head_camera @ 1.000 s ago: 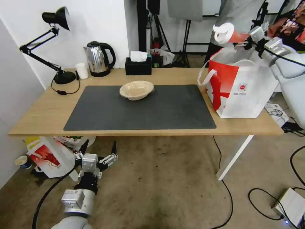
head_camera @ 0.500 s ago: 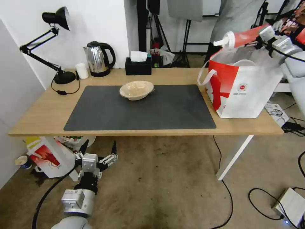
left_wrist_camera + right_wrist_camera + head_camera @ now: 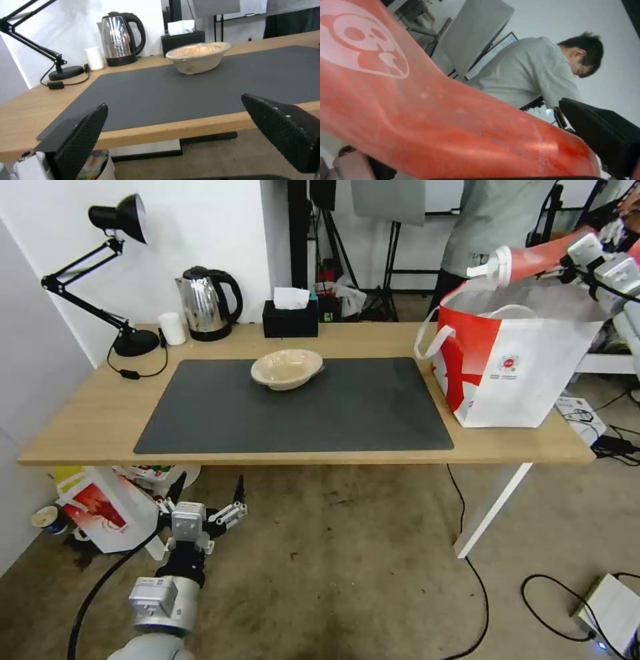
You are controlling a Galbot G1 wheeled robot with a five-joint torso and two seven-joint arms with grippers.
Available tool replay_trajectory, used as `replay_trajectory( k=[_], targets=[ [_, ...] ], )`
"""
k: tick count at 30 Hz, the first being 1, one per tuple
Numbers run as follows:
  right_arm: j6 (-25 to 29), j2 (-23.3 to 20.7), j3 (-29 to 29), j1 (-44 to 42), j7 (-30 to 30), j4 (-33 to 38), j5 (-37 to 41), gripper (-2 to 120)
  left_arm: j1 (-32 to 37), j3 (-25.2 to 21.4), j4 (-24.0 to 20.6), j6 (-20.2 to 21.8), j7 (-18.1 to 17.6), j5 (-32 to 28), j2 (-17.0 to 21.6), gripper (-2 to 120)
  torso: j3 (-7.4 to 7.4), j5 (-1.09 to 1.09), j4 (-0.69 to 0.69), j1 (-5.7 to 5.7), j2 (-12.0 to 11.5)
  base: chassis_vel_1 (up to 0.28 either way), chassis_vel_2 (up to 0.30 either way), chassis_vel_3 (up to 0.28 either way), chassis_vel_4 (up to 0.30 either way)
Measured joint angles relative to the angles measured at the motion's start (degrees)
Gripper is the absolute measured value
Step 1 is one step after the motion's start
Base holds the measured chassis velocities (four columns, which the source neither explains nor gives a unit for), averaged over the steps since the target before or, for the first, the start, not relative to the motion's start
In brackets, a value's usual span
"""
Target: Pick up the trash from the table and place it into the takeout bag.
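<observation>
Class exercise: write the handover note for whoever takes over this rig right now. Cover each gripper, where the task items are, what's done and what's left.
Right gripper: shut on the red drink cup, held tilted on its side above the open takeout bag at the table's right end.
Left gripper: open, parked low below the table's front edge.
Beige bowl: on the grey mat, untouched.
Done: cup lifted to the bag.
Left: release the cup, bag the bowl.
</observation>
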Motion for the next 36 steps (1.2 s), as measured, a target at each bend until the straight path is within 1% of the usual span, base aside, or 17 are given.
replay_trajectory(
  k=[3,4,6,7,11,12,14,15,16,19,22,25,31,36],
  targets=[
    [1.4,-0.2,-0.2,0.3,-1.3,0.8,-5.8,100,0.0,0.0,0.0,0.0,0.0,0.0,0.0,100,0.0,0.01,0.01,0.01,0.0,0.0,0.0,0.0,0.0],
    [1.4,-0.2,-0.2,0.3,-1.3,0.8,-5.8,100,0.0,0.0,0.0,0.0,0.0,0.0,0.0,100,0.0,0.01,0.01,0.01,0.0,0.0,0.0,0.0,0.0],
    [3.6,0.1,0.5,0.8,-1.7,1.6,-11.1,100,0.0,0.0,0.0,0.0,0.0,0.0,0.0,100,0.0,-0.01,0.0,0.0,0.0,0.0,0.0,0.0,0.0],
    [3.6,0.1,0.5,0.8,-1.7,1.6,-11.1,100,0.0,0.0,0.0,0.0,0.0,0.0,0.0,100,0.0,-0.01,0.0,0.0,0.0,0.0,0.0,0.0,0.0],
    [6.6,0.8,0.6,0.7,-1.9,3.0,-19.9,100,0.0,0.0,0.0,0.0,0.0,0.0,0.0,100,0.0,-0.01,0.01,0.0,0.0,0.0,0.0,0.0,0.0],
    [6.6,0.8,0.6,0.7,-1.9,3.0,-19.9,100,0.0,0.0,0.0,0.0,0.0,0.0,0.0,100,0.0,-0.01,0.01,0.0,0.0,0.0,0.0,0.0,0.0],
    [8.6,1.0,0.8,0.6,-1.9,3.7,-26.2,100,0.0,0.0,0.0,0.0,0.0,0.0,0.0,100,0.0,0.0,0.0,0.0,0.0,0.0,0.0,0.0,0.0],
    [9.2,1.1,0.8,0.6,-1.9,4.0,-28.0,100,0.0,0.0,0.0,0.0,0.0,0.0,0.0,100,0.0,0.0,0.0,0.0,0.0,0.0,0.0,0.0,0.0],
    [9.2,1.1,0.8,0.6,-1.9,4.0,-28.0,100,0.0,0.0,0.0,0.0,0.0,0.0,0.0,100,0.0,0.0,0.0,0.0,0.0,0.0,0.0,0.0,0.0],
    [10.9,1.4,0.9,0.5,-1.9,6.1,-34.3,100,0.0,0.0,0.0,0.0,0.0,0.0,0.0,100,0.0,-0.01,0.02,0.01,0.0,0.0,0.0,0.0,0.0],
    [11.4,1.4,0.8,0.8,-2.2,6.8,-36.4,100,0.0,0.0,0.0,0.0,0.0,0.0,0.0,100,0.0,-0.01,0.01,0.0,0.0,0.0,0.0,0.0,0.0],
    [11.5,1.3,0.7,0.9,-2.4,7.1,-36.9,100,0.0,0.0,0.0,0.0,0.0,0.0,0.0,100,0.0,-0.01,0.01,0.0,0.0,0.0,0.0,0.0,0.0],
    [11.3,-0.4,1.3,-0.7,-2.7,7.8,-36.0,100,0.0,0.0,0.0,0.0,0.0,0.0,0.0,100,0.0,0.0,0.0,0.0,0.0,0.0,0.0,0.0,0.0],
    [10.9,-2.2,3.2,-2.2,-2.7,7.9,-34.8,100,0.0,0.0,0.0,0.0,0.0,0.0,0.0,100,0.0,0.0,0.0,0.0,0.0,0.0,0.0,0.0,0.0]
  ],
)
